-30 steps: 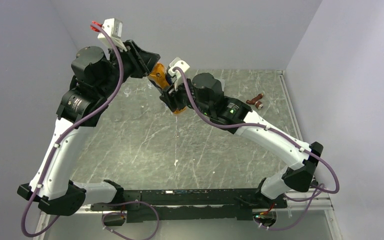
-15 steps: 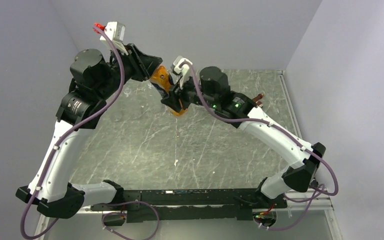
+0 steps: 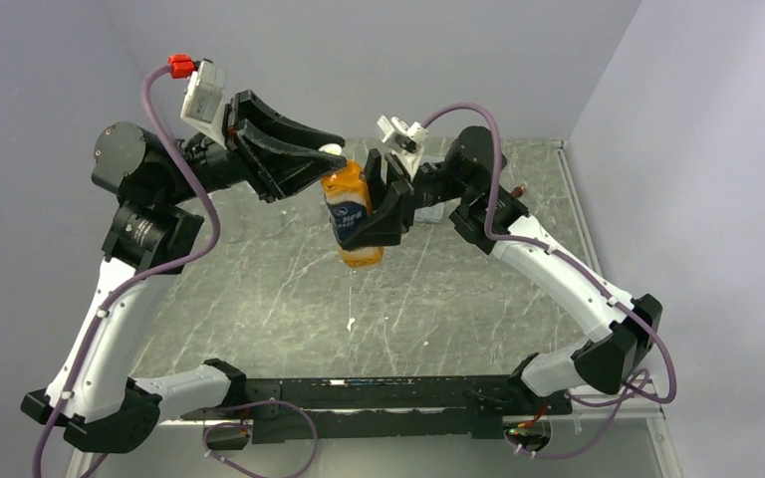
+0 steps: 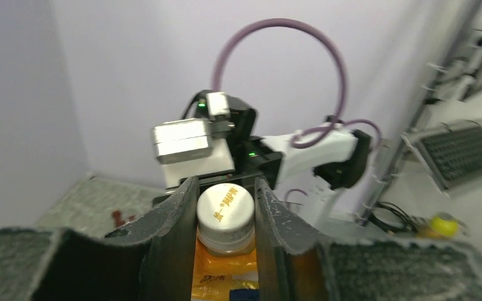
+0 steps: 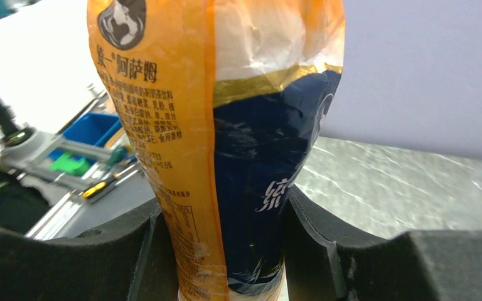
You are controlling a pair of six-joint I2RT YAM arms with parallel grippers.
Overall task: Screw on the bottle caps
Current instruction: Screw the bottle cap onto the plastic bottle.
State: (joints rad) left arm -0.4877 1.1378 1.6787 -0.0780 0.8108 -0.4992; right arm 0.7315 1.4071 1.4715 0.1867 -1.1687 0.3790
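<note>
An orange bottle (image 3: 351, 209) with a dark blue label band hangs upright above the table, its base off the surface. My right gripper (image 3: 367, 221) is shut on its lower body; in the right wrist view the black fingers (image 5: 307, 229) press the label of the bottle (image 5: 226, 125) on both sides. On the neck sits a white bottle cap (image 4: 225, 212) with gold lettering. My left gripper (image 4: 226, 185) is shut on that bottle cap (image 3: 331, 150), one finger against each side. No other caps show.
The green marbled table (image 3: 259, 289) lies below both arms. A small brown bottle (image 3: 519, 187) lies at the back right, mostly hidden behind the right arm. Grey walls close in the left, back and right sides.
Both arms have swung round and risen. The bottle went from tilted between them to upright and nearer the camera. My left gripper has narrowed onto the cap.
</note>
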